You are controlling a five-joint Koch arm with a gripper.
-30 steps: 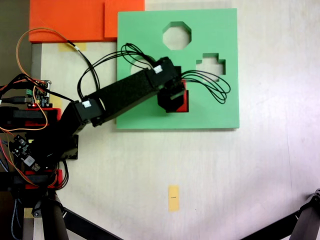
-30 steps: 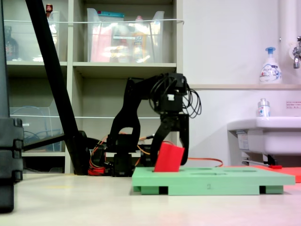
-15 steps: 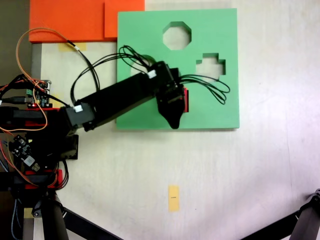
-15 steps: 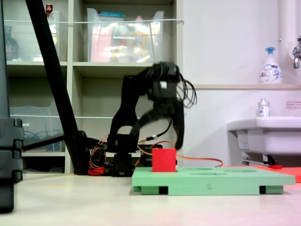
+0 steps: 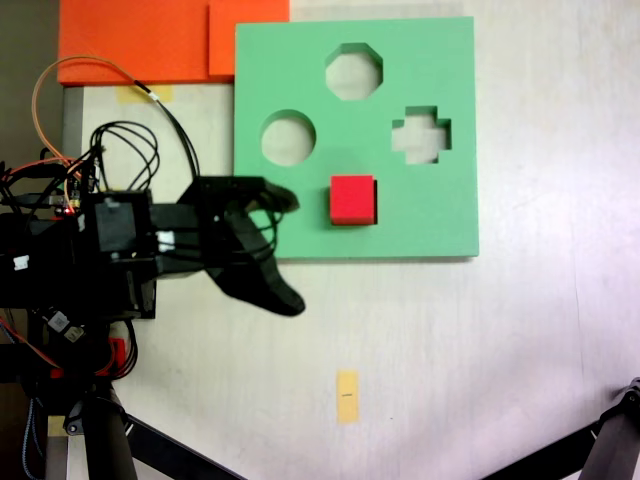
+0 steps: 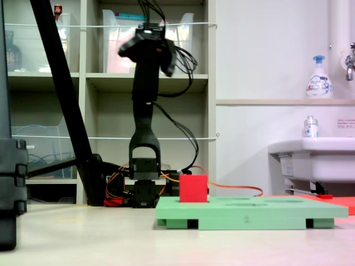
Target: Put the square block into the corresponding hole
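The square block (image 5: 352,199), a small red cube, sits upright in the square hole of the green foam board (image 5: 440,210), and its sides line up with the cut-out. From the side, the block (image 6: 193,188) rises above the board's (image 6: 249,213) top face. My gripper (image 5: 295,252) is open and holds nothing. It hangs left of the block, over the board's lower left corner, well apart from it. The arm (image 6: 145,111) stands nearly upright, with the gripper blurred at its top.
The board also has a round hole (image 5: 288,138), an octagonal hole (image 5: 353,71) and a cross-shaped hole (image 5: 421,135). Orange foam sheets (image 5: 170,40) lie at the top left. A yellow tape strip (image 5: 346,396) marks the table. Tripod legs (image 5: 150,440) cross the bottom. A sink (image 6: 310,152) stands at the right.
The gripper let go of the red block, which went from tilted to upright in the hole. The arm then lifted and swung back left, away from the board.
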